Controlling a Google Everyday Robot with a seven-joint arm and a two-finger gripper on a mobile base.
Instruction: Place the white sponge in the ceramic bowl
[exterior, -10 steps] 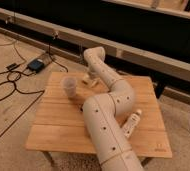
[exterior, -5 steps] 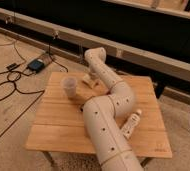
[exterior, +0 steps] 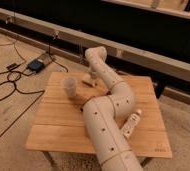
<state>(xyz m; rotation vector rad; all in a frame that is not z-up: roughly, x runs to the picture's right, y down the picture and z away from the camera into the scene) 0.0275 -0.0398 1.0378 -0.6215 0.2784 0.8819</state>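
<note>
My gripper (exterior: 90, 80) hangs down from the wrist over the far left part of the wooden table (exterior: 53, 132), just right of the white cup (exterior: 69, 87). A small pale, cream-coloured shape at the gripper's tip may be the white sponge (exterior: 88, 82). I cannot tell whether it is held or lies on the table. The ceramic bowl does not show. My thick white arm (exterior: 108, 120) crosses the middle of the table and hides what is behind it.
A white bottle (exterior: 130, 124) lies on the table to the right of my arm. Black cables and a small blue box (exterior: 36, 64) lie on the floor at the left. A low wall with a dark panel runs behind the table.
</note>
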